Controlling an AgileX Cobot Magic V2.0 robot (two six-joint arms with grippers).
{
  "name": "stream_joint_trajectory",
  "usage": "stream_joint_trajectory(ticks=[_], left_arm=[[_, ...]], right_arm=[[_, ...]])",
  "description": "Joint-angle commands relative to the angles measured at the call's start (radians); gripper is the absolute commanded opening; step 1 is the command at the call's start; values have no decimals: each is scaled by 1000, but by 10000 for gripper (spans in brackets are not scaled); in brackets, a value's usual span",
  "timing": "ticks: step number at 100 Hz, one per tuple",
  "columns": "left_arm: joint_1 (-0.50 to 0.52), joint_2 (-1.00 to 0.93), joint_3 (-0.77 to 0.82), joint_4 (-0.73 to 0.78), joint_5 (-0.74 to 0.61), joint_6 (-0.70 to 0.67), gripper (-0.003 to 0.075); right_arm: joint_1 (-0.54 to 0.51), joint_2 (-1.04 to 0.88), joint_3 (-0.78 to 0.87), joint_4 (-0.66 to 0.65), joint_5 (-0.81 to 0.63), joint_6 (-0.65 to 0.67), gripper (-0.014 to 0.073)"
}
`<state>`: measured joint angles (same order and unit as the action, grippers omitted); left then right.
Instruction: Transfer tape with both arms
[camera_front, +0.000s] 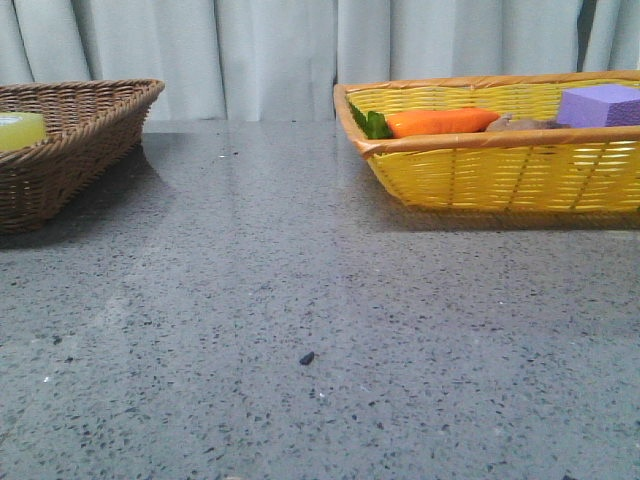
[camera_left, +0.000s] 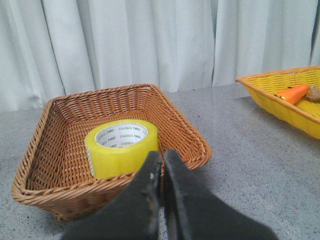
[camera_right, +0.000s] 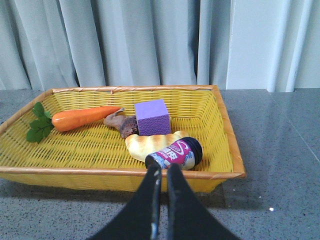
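The tape (camera_left: 121, 146), a wide yellow roll with a white core and green lettering, lies flat in the brown wicker basket (camera_left: 67, 112). In the front view only its yellow edge (camera_front: 20, 131) shows in that basket (camera_front: 85, 125) at the far left. My left gripper (camera_left: 162, 159) is shut and empty, just short of the basket's near rim, with the tape beyond it. My right gripper (camera_right: 164, 171) is shut and empty, in front of the yellow basket's (camera_right: 220, 115) near rim. Neither gripper shows in the front view.
The yellow basket (camera_front: 500, 165) at the right holds an orange carrot (camera_right: 85, 118), a purple foam block (camera_right: 152, 116), a brown piece (camera_right: 122, 123), a bread-like item (camera_right: 152, 142) and a small bottle (camera_right: 175, 154). Grey speckled table (camera_front: 300, 300) lies between the baskets. Curtains hang behind.
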<state>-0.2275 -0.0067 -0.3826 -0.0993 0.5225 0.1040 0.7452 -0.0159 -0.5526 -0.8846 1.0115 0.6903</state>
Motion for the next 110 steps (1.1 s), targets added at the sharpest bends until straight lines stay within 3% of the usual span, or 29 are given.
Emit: stream_joint_trajectory(ticks=[1, 62, 77, 98, 106, 110], left_arm=[[2, -27, -23, -15, -85, -3, -20], [4, -27, 6, -9, -95, -3, -20], [23, -27, 134, 65, -253, -3, -20], [101, -27, 346, 58, -544, -11, -20], [132, -27, 399, 58, -587, -11, -20], [148, -28, 397, 58, -523, -12, -20]], right_arm=[[-4, 9, -18, -58, -45, 0, -74], [-4, 9, -18, -58, -45, 0, -74], [-4, 9, -18, -58, -45, 0, -74], [-4, 9, -18, -58, -45, 0, -74], [-4, 9, -18, -58, -45, 0, -74], [-4, 9, -18, -58, -45, 0, -74]])
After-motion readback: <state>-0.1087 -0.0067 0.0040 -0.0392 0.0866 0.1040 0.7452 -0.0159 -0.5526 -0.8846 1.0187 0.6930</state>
